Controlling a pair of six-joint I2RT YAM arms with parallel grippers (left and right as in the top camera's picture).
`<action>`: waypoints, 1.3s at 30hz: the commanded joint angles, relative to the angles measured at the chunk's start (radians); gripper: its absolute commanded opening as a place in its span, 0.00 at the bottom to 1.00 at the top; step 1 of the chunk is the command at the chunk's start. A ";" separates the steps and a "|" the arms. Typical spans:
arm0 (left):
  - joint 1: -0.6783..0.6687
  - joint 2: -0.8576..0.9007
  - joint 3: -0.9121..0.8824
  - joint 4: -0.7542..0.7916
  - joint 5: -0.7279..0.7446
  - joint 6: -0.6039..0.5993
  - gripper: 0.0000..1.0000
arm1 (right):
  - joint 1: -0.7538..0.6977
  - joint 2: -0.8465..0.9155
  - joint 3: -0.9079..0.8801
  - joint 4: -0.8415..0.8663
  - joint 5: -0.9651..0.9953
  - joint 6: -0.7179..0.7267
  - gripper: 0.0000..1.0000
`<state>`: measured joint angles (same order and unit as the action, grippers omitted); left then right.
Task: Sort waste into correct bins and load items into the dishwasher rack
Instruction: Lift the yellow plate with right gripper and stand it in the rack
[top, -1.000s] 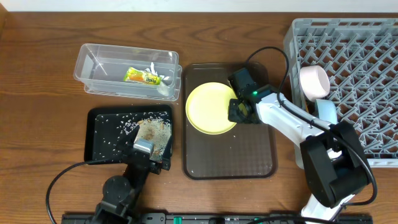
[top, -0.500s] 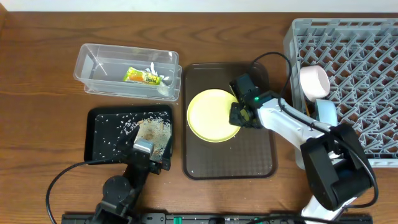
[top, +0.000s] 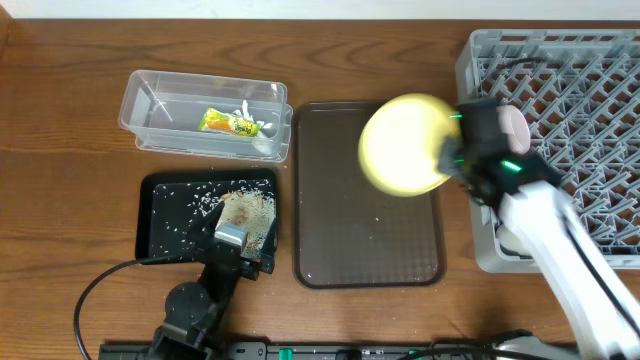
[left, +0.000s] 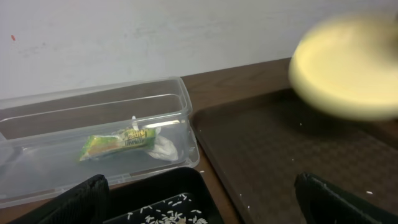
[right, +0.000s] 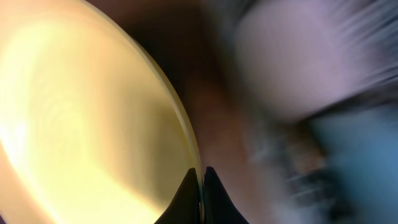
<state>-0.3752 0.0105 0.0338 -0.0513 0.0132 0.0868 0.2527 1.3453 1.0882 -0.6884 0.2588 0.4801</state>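
My right gripper (top: 452, 152) is shut on the rim of a yellow plate (top: 403, 143) and holds it lifted and tilted above the right side of the brown tray (top: 340, 240), next to the grey dishwasher rack (top: 580, 110). In the right wrist view the fingers (right: 200, 182) pinch the plate's edge (right: 93, 124). The plate also shows blurred in the left wrist view (left: 348, 68). My left gripper (left: 199, 199) is open and empty, well above the black tray of rice (top: 205, 215). A pink cup (top: 512, 128) sits in the rack.
A clear plastic bin (top: 205, 115) at the back left holds a green and orange wrapper (top: 230, 122) and white scraps. A pale blue item (top: 522, 180) lies at the rack's left edge. Cables run along the table's front.
My right gripper has lifted the yellow plate off the brown tray and swung it up and to the right, towards the rack. The left arm has not moved.
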 joint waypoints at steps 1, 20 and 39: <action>-0.003 -0.006 -0.030 -0.018 -0.005 0.018 0.97 | -0.034 -0.173 0.024 0.002 0.382 -0.118 0.01; -0.003 -0.006 -0.030 -0.018 -0.005 0.018 0.97 | -0.223 -0.130 0.024 0.209 1.008 -0.478 0.01; -0.003 -0.006 -0.030 -0.018 -0.005 0.018 0.97 | -0.230 0.153 0.023 0.281 0.863 -0.635 0.29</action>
<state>-0.3752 0.0101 0.0338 -0.0513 0.0135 0.0872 -0.0006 1.4933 1.1049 -0.4057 1.1236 -0.1406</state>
